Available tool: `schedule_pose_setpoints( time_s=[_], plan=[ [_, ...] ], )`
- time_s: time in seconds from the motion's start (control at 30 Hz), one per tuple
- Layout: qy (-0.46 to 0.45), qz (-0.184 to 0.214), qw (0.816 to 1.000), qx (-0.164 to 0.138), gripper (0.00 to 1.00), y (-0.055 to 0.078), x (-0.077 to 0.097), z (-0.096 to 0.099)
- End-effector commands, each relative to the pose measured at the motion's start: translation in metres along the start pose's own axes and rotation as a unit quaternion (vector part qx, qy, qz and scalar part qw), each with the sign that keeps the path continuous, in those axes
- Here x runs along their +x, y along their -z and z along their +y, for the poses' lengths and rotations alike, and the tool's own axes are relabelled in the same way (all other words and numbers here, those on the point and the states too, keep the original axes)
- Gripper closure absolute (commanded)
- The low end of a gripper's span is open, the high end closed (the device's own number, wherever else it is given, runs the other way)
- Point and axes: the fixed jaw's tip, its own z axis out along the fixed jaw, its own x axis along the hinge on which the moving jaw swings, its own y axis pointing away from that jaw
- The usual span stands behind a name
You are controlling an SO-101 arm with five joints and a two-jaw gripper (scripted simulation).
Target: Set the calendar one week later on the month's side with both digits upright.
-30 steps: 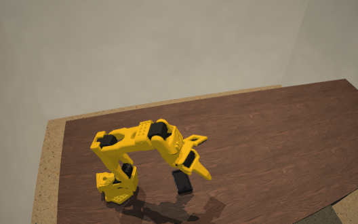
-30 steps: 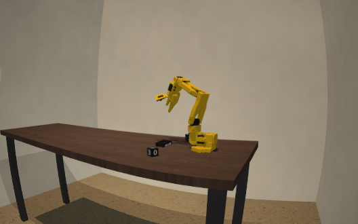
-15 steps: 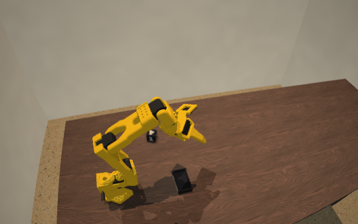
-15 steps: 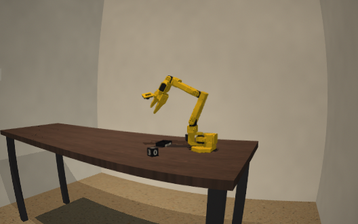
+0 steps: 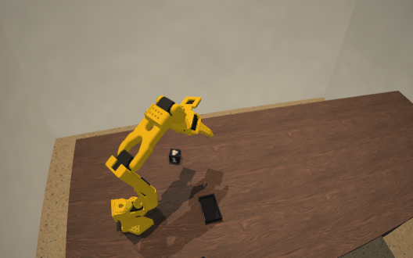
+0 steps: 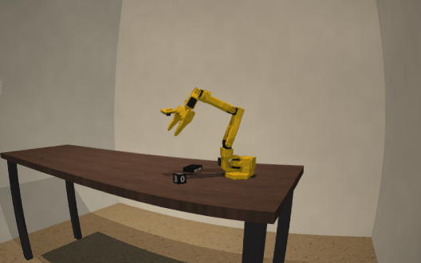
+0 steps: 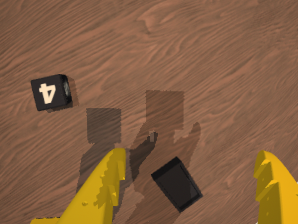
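Black tray (image 5: 201, 208) (image 6: 184, 169) (image 7: 166, 166), one, lying on the wooden table (image 5: 293, 176) (image 6: 120, 171) (image 7: 225, 75), no cube to be seen in it. Black cube with white digits (image 5: 174, 156) (image 6: 179, 178) (image 7: 46, 94), one, resting on the table apart from the tray; a second we cannot make out. Yellow gripper (image 5: 207, 132) (image 6: 172, 132) (image 7: 190, 153), one, raised, fingers parted, grasping nothing. Done, as far as we can tell: no cube placed. Outstanding, we judge: choosing digits, turning them upright, seating both cubes side by side.

The yellow arm (image 5: 145, 141) (image 6: 218, 102) has swung away from the tray (image 5: 210, 209) (image 6: 192, 168) (image 7: 177, 184), and its claw (image 5: 206, 119) (image 6: 171, 132) (image 7: 190, 152) seems to reach out farther.
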Motion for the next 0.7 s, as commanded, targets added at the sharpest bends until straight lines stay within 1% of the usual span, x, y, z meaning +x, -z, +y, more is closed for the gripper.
schedule_pose_setpoints(
  time_s=[0.0, 0.17, 0.33, 0.67],
  plan=[
    [0.008, -0.036, 0.999, -0.016, 0.65, 0.006, -0.019, 0.019],
    [0.019, -0.046, 0.998, -0.047, 0.65, 0.007, -0.027, 0.045],
    [0.026, -0.051, 0.996, -0.069, 0.65, 0.01, -0.031, 0.064],
    [0.032, -0.054, 0.994, -0.087, 0.65, 0.012, -0.033, 0.08]
  ],
)
